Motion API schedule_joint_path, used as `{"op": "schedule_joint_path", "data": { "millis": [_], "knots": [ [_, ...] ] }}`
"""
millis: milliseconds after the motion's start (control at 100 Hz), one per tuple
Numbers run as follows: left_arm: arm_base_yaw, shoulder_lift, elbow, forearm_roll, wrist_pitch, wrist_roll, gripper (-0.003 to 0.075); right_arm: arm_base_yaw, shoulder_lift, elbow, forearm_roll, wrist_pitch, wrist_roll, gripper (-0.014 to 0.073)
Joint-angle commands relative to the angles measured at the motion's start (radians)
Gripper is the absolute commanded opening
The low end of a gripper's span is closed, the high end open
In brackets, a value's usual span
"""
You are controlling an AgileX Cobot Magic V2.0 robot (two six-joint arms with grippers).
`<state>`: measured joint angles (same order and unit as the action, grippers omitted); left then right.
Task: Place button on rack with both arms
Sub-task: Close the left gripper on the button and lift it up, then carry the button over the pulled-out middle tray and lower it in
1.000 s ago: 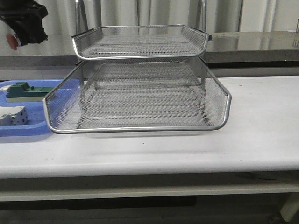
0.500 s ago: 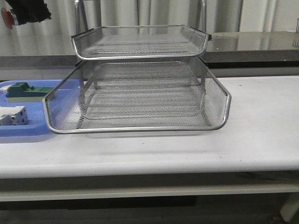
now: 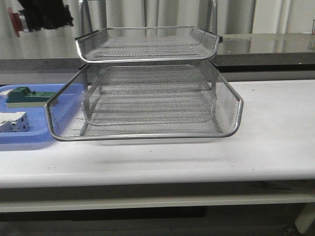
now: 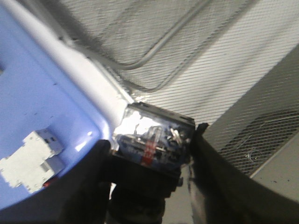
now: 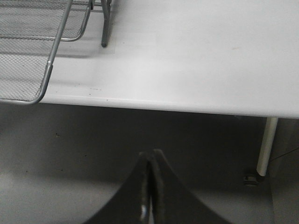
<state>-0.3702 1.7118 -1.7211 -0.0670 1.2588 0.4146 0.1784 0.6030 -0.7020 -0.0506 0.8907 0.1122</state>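
Silver wire-mesh rack (image 3: 147,83) on white table (image 3: 275,128), left gripper (image 4: 149,154) raised high at rack's upper left, clamped on red-capped button (image 3: 15,20), right gripper (image 5: 150,186) pressed closed, off the table edge.

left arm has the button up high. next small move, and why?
Probably carry it right, over the rack's top tray, then lower. The left pincer is shut on the button, and holds it above and left of the rack, past the tray's left rim, with the blue tray below. The right pincer is shut and empty, off the table's front edge.
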Motion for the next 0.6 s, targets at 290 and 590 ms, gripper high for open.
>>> {"op": "schedule_joint_path", "data": {
  "millis": [290, 590],
  "knots": [
    [-0.231, 0.056, -0.005, -0.021, -0.176, 0.02, 0.0004, 0.001, 0.0, -0.026, -0.013, -0.06, -0.002, -0.0068],
    [-0.297, 0.163, -0.006, -0.021, -0.293, 0.073, 0.0004, 0.001, 0.0, -0.026, -0.013, -0.06, -0.002, -0.0068]
  ]
}}
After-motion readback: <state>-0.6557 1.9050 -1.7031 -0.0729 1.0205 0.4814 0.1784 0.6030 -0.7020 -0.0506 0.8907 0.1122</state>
